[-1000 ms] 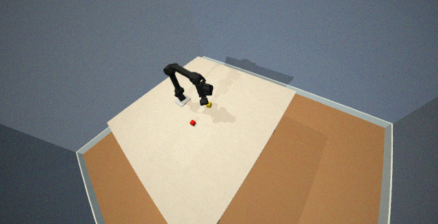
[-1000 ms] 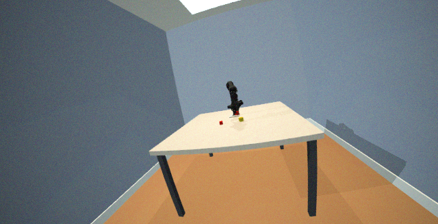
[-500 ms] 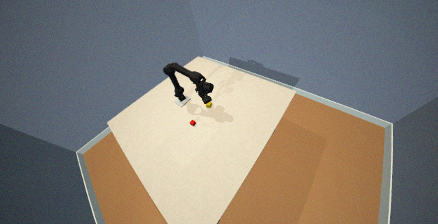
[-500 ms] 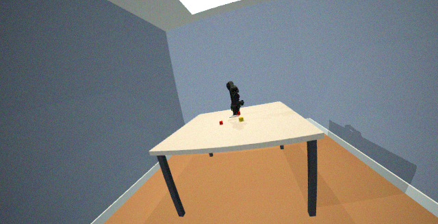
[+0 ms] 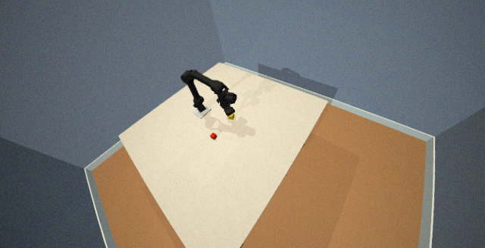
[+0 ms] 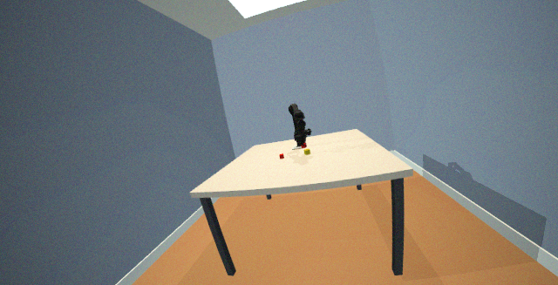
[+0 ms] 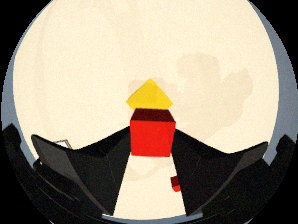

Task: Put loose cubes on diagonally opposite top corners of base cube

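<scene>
- Wrist view: pincer (image 7: 152, 137) pinches a red cube (image 7: 152, 135) by opposite flat sides, just above the yellow cube (image 7: 150, 95) on the table (image 7: 87, 50).
- Second red cube (image 5: 213, 136) sits apart on the table.
- Cubes look rigid, light and smooth-faced; keep hold centred on flat sides.
- No labels or writing visible.

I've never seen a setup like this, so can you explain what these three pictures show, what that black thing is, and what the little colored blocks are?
The black thing is a robot arm bolted to a pale table. One picture looks down from high above, one looks across the room from the side, and the round one comes from a camera on the arm's wrist. Its gripper is shut on a red cube, carried near a yellow cube on the table. A second red cube lies loose on the table, apart from the others.
</scene>
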Robot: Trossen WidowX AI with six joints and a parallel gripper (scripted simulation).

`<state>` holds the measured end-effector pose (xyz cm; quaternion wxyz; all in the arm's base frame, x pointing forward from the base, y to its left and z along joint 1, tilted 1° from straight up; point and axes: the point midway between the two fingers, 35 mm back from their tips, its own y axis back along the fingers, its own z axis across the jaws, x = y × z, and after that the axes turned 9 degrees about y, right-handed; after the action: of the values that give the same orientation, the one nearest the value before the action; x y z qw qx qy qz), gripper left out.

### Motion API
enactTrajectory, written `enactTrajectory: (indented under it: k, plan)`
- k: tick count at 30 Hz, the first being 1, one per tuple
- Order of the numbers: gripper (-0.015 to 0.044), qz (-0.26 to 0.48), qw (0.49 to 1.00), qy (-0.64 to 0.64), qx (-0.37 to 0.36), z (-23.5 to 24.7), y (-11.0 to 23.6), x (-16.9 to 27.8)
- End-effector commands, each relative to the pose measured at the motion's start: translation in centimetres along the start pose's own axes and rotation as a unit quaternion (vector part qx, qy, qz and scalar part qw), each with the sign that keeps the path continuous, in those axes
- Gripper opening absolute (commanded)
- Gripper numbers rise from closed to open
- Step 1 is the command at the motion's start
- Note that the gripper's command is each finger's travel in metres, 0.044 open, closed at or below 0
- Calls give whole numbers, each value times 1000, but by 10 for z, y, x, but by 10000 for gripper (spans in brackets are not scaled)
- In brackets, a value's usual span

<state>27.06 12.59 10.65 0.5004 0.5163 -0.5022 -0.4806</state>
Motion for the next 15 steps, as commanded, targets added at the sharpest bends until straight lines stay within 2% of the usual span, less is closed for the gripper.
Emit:
enactTrajectory:
  k: [1, 15]
  plan:
    - [105, 1, 1000, 3, -4, 2, -9, 0]
    - [105, 1, 1000, 4, -4, 2, -16, 0]
